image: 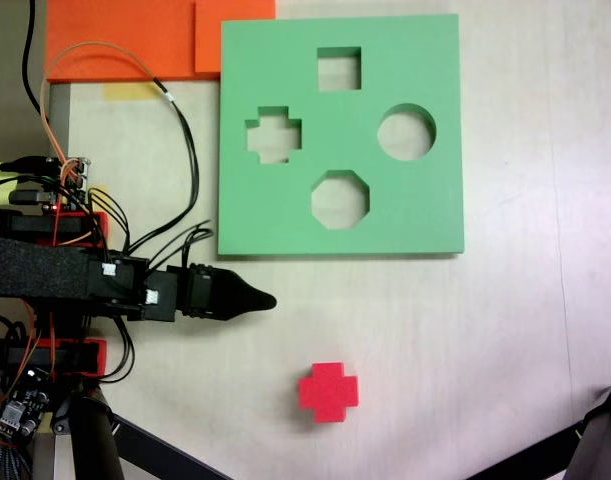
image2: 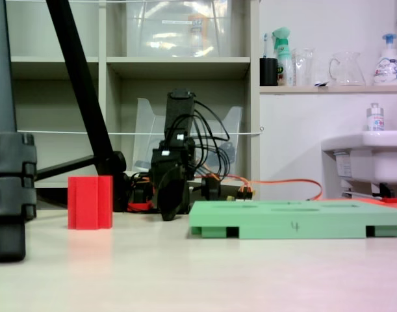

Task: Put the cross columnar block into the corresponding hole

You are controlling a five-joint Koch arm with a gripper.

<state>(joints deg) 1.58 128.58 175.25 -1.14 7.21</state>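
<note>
The red cross columnar block [image: 328, 391] stands upright on the pale table, well below the green foam board [image: 425, 215] in the top-down fixed view. It also stands left of the board [image2: 295, 218] in the low fixed view [image2: 90, 202]. The plus-shaped hole [image: 274, 135] is in the board's left part and holds nothing. My gripper [image: 268, 298] points right, just below the board's lower left corner and up-left of the block, touching neither. Seen head-on [image2: 171, 207], its jaws form one narrow dark shape with no gap and nothing held.
The board also has a square cutout [image: 339, 68], a round one [image: 406, 132] and an octagonal one [image: 340, 199]. Orange foam sheets [image: 135, 35] lie at the top left. Black tripod legs [image: 590, 440] [image2: 10, 169] stand near the table's corners. Cables [image: 185, 140] loop left of the board.
</note>
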